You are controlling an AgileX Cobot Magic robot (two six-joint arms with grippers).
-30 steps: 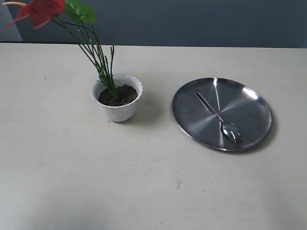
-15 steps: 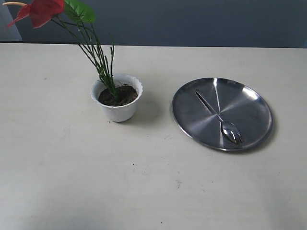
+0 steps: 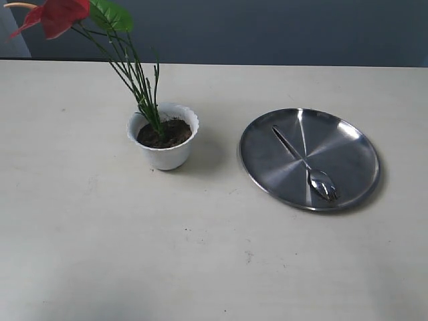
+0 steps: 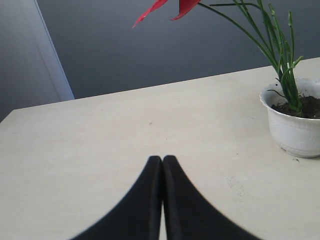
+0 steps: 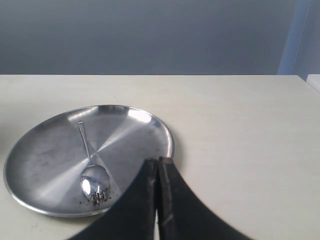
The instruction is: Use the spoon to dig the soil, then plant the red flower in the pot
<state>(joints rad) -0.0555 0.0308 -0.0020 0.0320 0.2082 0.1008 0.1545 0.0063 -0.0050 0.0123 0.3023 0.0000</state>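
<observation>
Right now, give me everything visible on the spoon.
The spoon is slim, shiny silver metal with a long thin handle and a notched, spork-like bowl tip. It lies flat inside the round steel plate, handle pointing toward the far rim, bowl near the front rim. In the right wrist view, dark crumbs cling to the tip and dot the plate beside it. Nothing grips it; only the plate touches it.

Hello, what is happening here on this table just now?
Nothing is being handled at this moment. The red flower stands with its stems in the soil of the pot. The spoon lies on the steel plate, with a few crumbs at its tip. The left claw and the right claw are shut and empty, away from both.
</observation>
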